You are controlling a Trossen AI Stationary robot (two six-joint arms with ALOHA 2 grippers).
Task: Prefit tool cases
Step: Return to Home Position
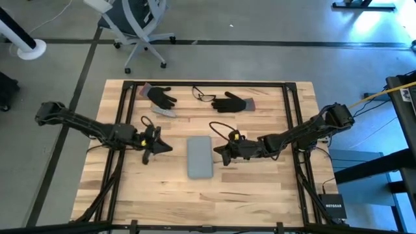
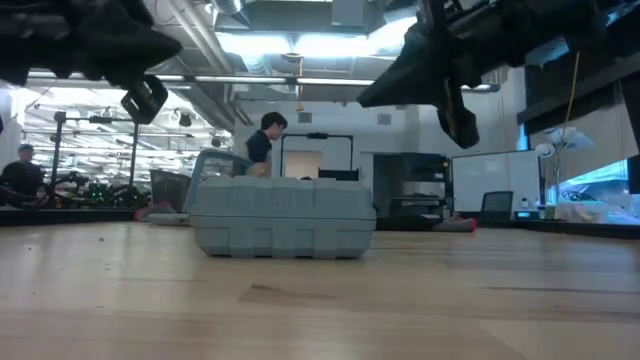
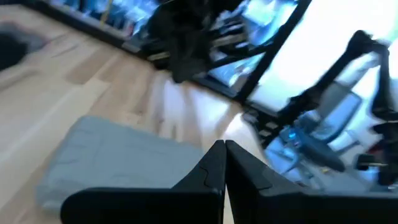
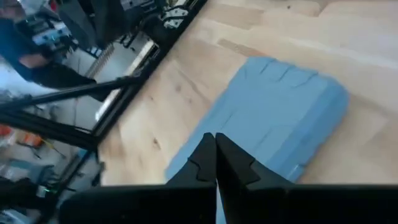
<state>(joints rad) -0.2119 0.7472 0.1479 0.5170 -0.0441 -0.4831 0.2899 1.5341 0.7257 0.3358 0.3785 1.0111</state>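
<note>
From above, the grey-blue tool case [image 1: 199, 156] lies flat on the table [image 1: 260, 195], between the left pincer [image 1: 168, 148] and the right pincer [image 1: 217, 153], near both tips. The low view shows the case is shut and both pincers hang in the air above it. Each wrist view shows its fingers pressed together, holding nothing. Both arms stretch inward, pointing at the case.

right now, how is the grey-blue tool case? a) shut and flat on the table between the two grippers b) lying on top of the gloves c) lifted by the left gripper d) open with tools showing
a: the tool case lies shut and flat on the table, with the left gripper and right gripper above its two sides, neither holding it.
</note>
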